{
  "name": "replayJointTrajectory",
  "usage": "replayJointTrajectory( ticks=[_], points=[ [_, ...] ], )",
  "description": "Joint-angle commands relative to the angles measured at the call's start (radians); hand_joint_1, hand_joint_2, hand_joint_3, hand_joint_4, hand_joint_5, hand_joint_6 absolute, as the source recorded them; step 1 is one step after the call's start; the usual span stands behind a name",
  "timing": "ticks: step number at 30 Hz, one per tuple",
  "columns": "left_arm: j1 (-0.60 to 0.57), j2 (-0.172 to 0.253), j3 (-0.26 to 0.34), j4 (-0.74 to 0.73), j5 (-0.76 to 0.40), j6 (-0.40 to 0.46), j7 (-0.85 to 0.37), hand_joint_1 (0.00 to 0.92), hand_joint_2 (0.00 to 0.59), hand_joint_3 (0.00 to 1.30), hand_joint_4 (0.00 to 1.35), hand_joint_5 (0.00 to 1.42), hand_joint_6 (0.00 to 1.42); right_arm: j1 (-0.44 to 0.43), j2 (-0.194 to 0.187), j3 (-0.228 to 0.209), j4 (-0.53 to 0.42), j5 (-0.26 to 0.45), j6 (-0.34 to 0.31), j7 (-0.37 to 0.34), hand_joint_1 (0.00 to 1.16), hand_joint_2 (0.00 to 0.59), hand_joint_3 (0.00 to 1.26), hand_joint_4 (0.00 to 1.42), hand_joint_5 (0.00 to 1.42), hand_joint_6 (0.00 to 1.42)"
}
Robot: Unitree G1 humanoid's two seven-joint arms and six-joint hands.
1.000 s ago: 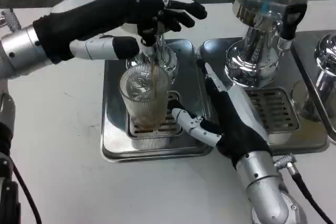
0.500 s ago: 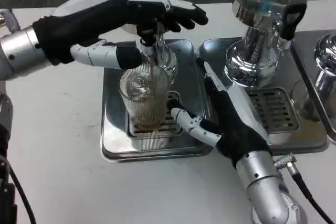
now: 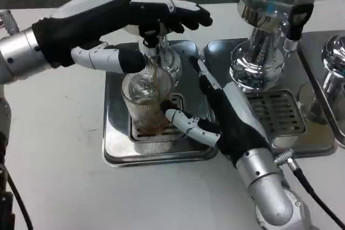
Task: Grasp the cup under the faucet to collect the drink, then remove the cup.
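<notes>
Cup (image 3: 146, 103): a clear ribbed glass, upright, is being kept on the slotted grate of a steel drip tray (image 3: 116, 144), directly under the faucet (image 3: 150, 49). A thin brown stream is being poured from the faucet into the cup, and brown drink is being collected in its lower part.

Left robot hand (image 3: 135, 22): is being held above and behind the cup, at the faucet; its dark fingers are being extended over the top of the faucet, with a white and black thumb lying just beside the cup's rim. Whether the faucet is being gripped or only pressed cannot be told.

Right robot hand (image 3: 223, 119): is being moved toward the cup from the right, above the tray's right edge, fingers spread apart and nothing held; one black fingertip (image 3: 171, 115) is being brought up against the cup's lower right side.

Second dispenser (image 3: 272, 25): a chromed body with a clear vessel on top, is being carried on a second tray (image 3: 318, 146), well right of the cup.

White surface (image 3: 54, 160): both trays are being borne by it.
</notes>
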State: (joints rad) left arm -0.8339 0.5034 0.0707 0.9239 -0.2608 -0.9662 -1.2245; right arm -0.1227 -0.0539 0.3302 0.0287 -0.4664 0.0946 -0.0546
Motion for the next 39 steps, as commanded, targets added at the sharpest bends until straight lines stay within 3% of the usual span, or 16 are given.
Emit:
replayJointTrajectory(
  ticks=[1, 14, 39],
  points=[
    [0.021, 0.014, -0.010, -0.012, 0.009, -0.011, 0.001, 0.000, 0.069, 0.26, 0.16, 0.22, 0.29, -0.034, -0.006, -0.007, 0.036, 0.019, -0.031, 0.009, 0.45, 0.230, 0.00, 0.00, 0.00, 0.00],
    [0.025, 0.022, -0.014, -0.016, 0.010, -0.020, 0.016, 0.000, 0.072, 0.27, 0.16, 0.22, 0.29, -0.099, -0.009, -0.007, 0.131, 0.043, -0.064, 0.021, 0.45, 0.227, 0.00, 0.00, 0.00, 0.00],
    [0.027, 0.029, -0.024, -0.020, 0.012, -0.024, 0.028, 0.000, 0.084, 0.28, 0.17, 0.23, 0.29, -0.146, -0.013, -0.013, 0.207, 0.066, -0.081, 0.025, 0.43, 0.226, 0.00, 0.00, 0.00, 0.00]
  ],
)
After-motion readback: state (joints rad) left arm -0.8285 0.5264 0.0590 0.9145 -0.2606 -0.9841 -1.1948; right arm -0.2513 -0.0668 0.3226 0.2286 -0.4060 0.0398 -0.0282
